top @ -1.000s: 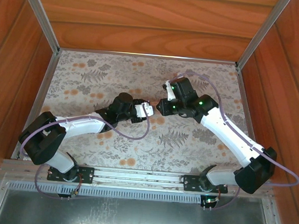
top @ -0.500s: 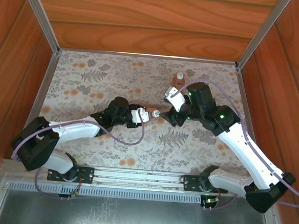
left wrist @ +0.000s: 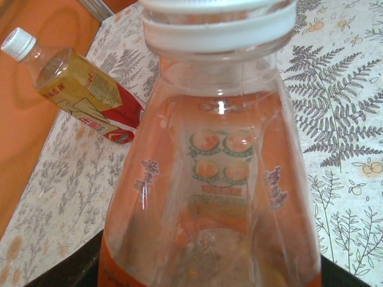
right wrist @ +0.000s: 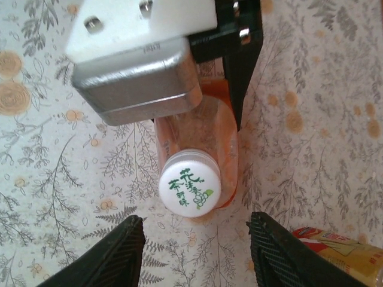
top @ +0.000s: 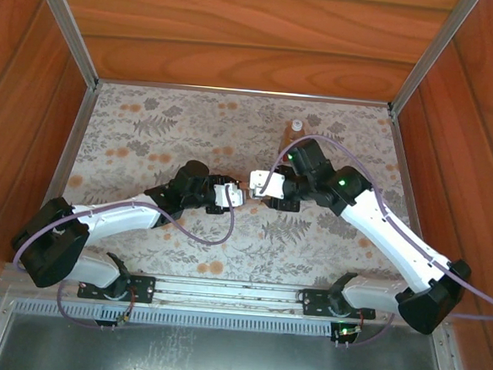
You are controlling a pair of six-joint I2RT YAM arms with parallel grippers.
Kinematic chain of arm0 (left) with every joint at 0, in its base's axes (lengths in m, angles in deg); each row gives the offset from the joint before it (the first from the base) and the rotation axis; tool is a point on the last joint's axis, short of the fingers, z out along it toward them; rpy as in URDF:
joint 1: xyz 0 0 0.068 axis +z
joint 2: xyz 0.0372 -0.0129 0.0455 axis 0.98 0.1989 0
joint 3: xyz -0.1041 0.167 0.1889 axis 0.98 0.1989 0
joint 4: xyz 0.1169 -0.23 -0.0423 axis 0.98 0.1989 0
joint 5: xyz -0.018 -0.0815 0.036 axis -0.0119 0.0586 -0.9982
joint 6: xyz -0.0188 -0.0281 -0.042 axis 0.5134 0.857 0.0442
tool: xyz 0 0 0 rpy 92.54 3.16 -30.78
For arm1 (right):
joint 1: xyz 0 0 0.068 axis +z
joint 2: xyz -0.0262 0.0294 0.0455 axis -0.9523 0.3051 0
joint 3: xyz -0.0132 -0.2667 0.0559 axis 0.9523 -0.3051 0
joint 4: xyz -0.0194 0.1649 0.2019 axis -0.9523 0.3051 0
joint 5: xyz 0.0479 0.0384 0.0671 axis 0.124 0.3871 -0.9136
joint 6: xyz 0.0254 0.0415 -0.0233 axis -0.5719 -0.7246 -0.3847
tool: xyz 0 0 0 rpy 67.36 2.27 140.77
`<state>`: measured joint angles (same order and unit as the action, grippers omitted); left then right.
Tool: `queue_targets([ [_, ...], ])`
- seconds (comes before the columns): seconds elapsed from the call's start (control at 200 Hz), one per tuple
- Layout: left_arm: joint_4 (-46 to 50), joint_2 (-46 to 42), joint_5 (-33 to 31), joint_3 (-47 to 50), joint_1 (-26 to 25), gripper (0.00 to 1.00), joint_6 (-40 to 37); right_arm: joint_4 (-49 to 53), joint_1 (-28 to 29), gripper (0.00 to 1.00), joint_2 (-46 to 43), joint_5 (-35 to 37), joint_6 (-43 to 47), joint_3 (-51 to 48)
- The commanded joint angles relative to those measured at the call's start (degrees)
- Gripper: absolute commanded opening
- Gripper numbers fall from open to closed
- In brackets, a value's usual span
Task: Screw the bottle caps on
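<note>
the left gripper (top: 236,193) holds the orange drink bottle (left wrist: 209,197) upright near the middle of the fern-print tablecloth (top: 149,127). in the right wrist view one of its black fingers (right wrist: 239,78) lies flat against the bottle's side, while the other is hidden under the silver wrist camera housing (right wrist: 134,78), so the jaws look closed on the bottle's body. the bottle's white cap (right wrist: 190,185), printed with green characters, sits on the neck; whether it is screwed tight cannot be told.

the right gripper (right wrist: 194,224) hangs above the bottle and points down at it. its jaws are spread wide and grip nothing. its two dark ribbed fingers (right wrist: 114,257) stand on either side of the cap and clear of it.

a second bottle (left wrist: 84,89), slimmer, with yellow liquid and a red and yellow label, stands well apart toward the far right side of the cloth. its own small white cap (left wrist: 17,43) is in place on its neck.
</note>
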<state>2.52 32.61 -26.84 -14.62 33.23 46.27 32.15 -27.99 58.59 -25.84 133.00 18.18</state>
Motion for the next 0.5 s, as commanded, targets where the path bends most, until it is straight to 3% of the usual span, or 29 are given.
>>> queue_targets([
  [0.0,1.5,-0.2,1.0,-0.9,-0.3,0.53,-0.7,-0.1,1.0,0.52,1.2,0.1,3.6,0.9],
  [0.285,2.5,-0.2,1.6,-1.5,-0.2,0.53,-0.2,-2.0,2.2,0.44,4.6,0.3,2.9,1.0],
  [0.495,3.1,-0.5,1.6,-1.6,-0.2,0.53,-0.1,-1.4,2.2,0.22,4.8,0.4,1.5,1.1],
])
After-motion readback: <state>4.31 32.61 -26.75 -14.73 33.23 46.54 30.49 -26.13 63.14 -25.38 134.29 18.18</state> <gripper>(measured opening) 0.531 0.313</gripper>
